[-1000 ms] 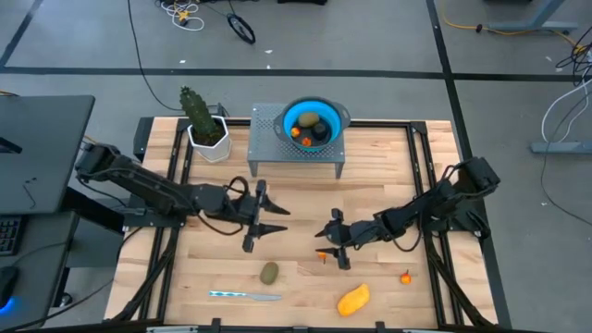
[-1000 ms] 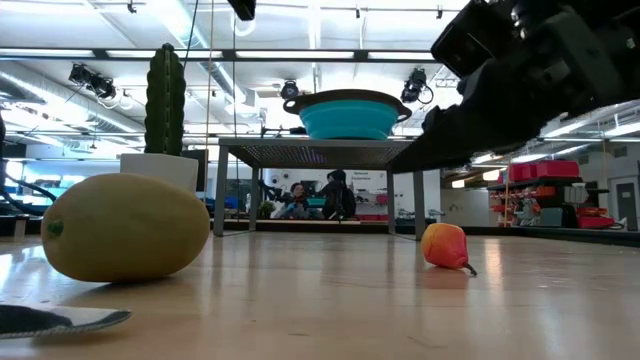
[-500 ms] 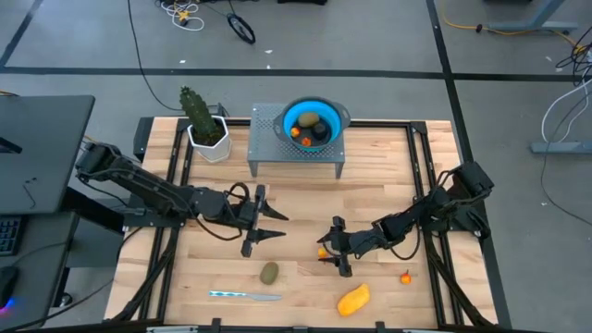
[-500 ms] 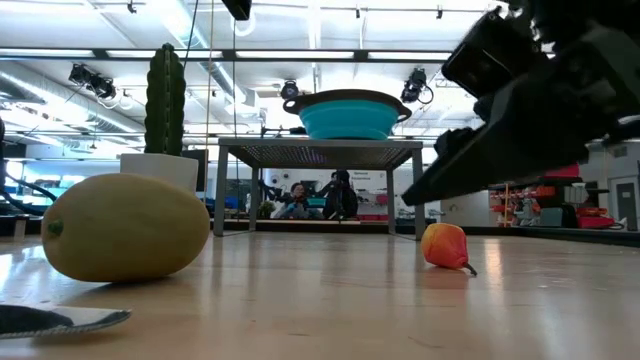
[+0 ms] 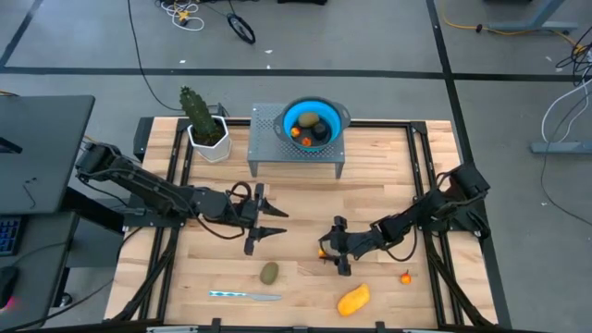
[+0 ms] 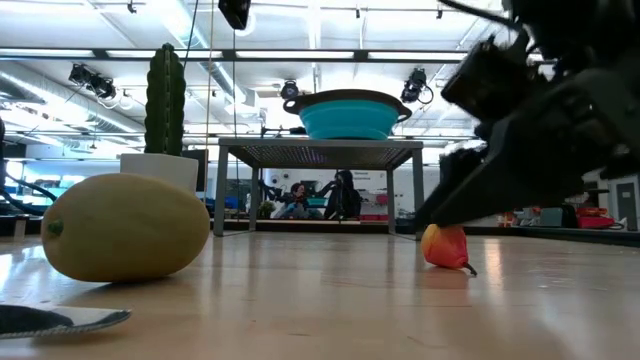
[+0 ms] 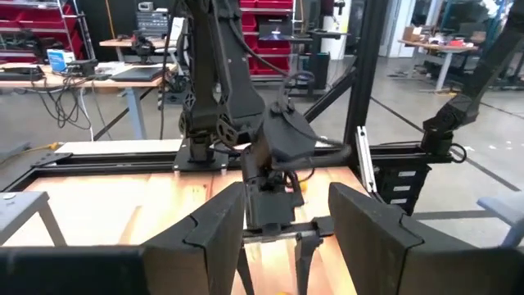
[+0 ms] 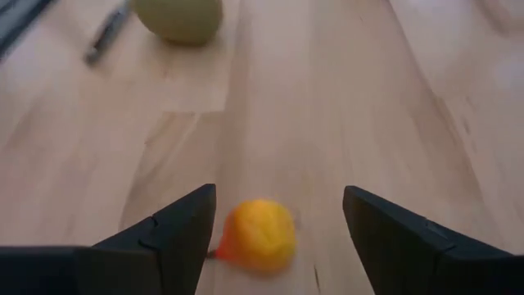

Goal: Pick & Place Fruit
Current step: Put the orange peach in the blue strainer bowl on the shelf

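A small orange-red fruit lies on the wooden table between the open fingers of my right gripper. The fingers come in low from the table's right and stand on either side of it without touching it. The right wrist view shows the fruit in the gap of that gripper. In the low view the gripper hangs just over the fruit. My left gripper hovers open left of centre. An olive-green oval, a yellow-orange oblong and another orange-red bit rest on the table.
A blue bowl with an olive oval, a dark ball and orange bits stands on a grey metal stand at the far edge. A cactus in a white pot is to its left. A knife lies near the near edge.
My right gripper has moved toward the near edge and come down, so its open fingers now stand around the small orange-red fruit. The fruit has stayed where it was.
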